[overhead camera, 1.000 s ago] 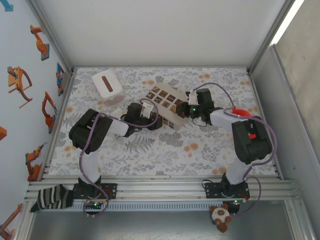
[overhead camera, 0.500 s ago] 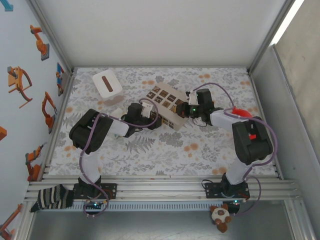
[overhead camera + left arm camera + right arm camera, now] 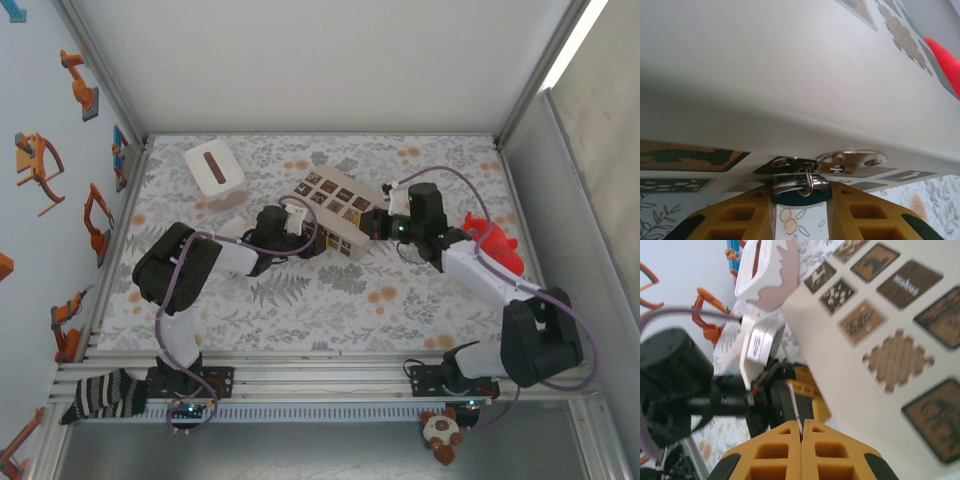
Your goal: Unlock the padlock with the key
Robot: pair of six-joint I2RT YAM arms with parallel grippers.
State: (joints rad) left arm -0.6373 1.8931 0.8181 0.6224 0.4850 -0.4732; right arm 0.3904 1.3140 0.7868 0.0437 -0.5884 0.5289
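floral table (image 3: 330, 290) carries a patterned white box (image 3: 335, 205), white holder (image 3: 213, 168), red object (image 3: 490, 240).

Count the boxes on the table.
2. A white box with a brown slot sits at the back left; a white box with brown patterned tiles lies at the centre. The left arm and right arm could hide a smaller one.

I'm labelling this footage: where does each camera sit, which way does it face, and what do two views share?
Top external: above and behind, looking down at the table; left arm and right arm flank the white box.
Left wrist: low against the box's side, facing the padlock in the left gripper.
Right wrist: facing the box top; right gripper pinches the key.
Shared: all show the box.
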